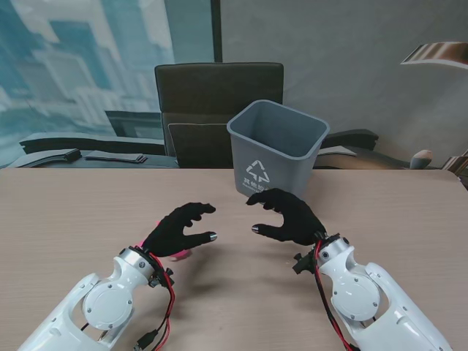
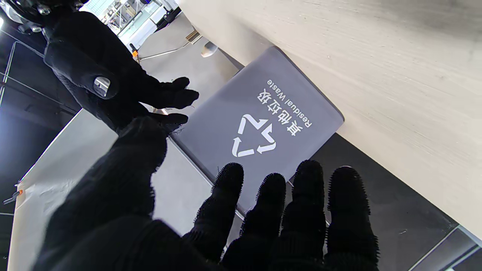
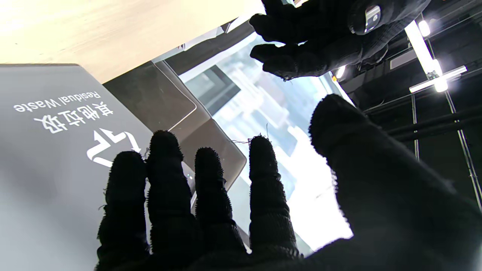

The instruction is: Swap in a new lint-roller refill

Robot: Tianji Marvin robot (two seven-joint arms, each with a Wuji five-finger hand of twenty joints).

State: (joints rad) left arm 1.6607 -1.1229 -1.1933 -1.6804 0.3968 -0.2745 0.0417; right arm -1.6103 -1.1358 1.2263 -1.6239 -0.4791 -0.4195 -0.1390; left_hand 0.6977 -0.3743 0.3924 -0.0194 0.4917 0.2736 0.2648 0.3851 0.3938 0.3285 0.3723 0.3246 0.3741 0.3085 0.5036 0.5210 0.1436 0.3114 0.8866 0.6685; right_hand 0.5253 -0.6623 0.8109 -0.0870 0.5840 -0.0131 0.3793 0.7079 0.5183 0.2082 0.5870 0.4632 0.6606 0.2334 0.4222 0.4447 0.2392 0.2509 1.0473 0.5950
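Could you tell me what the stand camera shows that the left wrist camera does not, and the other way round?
Only the stand view shows both white forearms, the chair behind the table, the bin's open top and something pink under the left hand. Of the two, only the left wrist view shows the bin's "Residual Waste" lettering legibly. Both show the grey bin, the wooden table and the right hand, which holds nothing.

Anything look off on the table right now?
Nothing is spilled or askew; the grey bin stands upright. Odd for this job: no lint roller shows, and both the left hand and right hand are open, holding nothing.
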